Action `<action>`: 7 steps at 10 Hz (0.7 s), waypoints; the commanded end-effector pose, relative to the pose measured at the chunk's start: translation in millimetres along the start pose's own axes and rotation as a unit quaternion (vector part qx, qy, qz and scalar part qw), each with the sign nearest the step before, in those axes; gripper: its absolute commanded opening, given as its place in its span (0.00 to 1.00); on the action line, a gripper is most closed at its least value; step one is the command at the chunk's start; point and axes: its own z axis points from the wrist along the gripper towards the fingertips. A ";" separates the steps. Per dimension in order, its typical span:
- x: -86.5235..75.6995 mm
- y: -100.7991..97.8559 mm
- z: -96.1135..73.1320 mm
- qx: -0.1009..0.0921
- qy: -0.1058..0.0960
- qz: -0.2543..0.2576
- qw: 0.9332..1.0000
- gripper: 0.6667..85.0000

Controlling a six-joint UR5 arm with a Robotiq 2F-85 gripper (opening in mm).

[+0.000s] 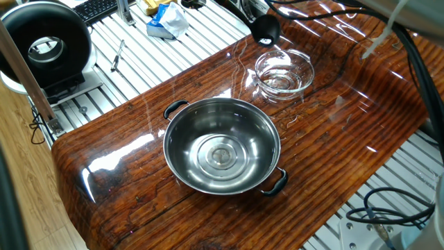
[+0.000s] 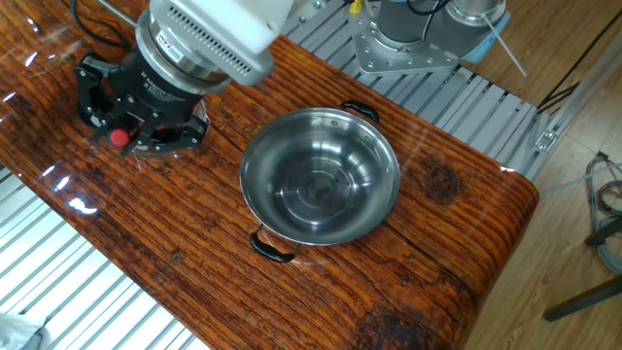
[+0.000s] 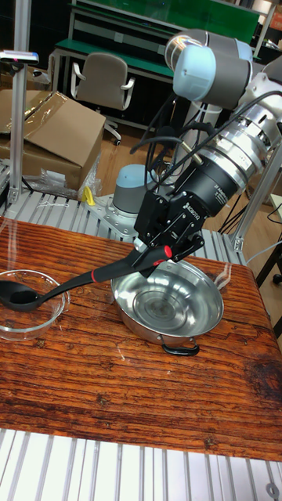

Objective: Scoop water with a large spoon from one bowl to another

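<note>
The step in hand looked like tipping water into the glass bowl (image 1: 284, 71), so the ladle (image 3: 47, 291) wanted a slow roll, its head kept inside the rim. The desk (image 1: 208, 208) carried the steel bowl (image 1: 222, 144) at its middle and the glass bowl well apart. The arm (image 3: 211, 70) reached down beside the steel bowl. Its end effector (image 3: 160, 252) gripped the ladle's handle end, head low above the glass bowl.

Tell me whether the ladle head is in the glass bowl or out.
Out: the ladle head hangs above the glass bowl's far rim, clear of it.
</note>
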 end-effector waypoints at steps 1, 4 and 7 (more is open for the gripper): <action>2.8 0.6 -1.4 -0.004 -0.017 0.010 1.000 0.00; 10.4 2.1 0.0 -0.003 -0.025 0.014 1.000 0.00; 13.2 -4.0 -2.8 0.011 -0.032 0.012 0.999 0.00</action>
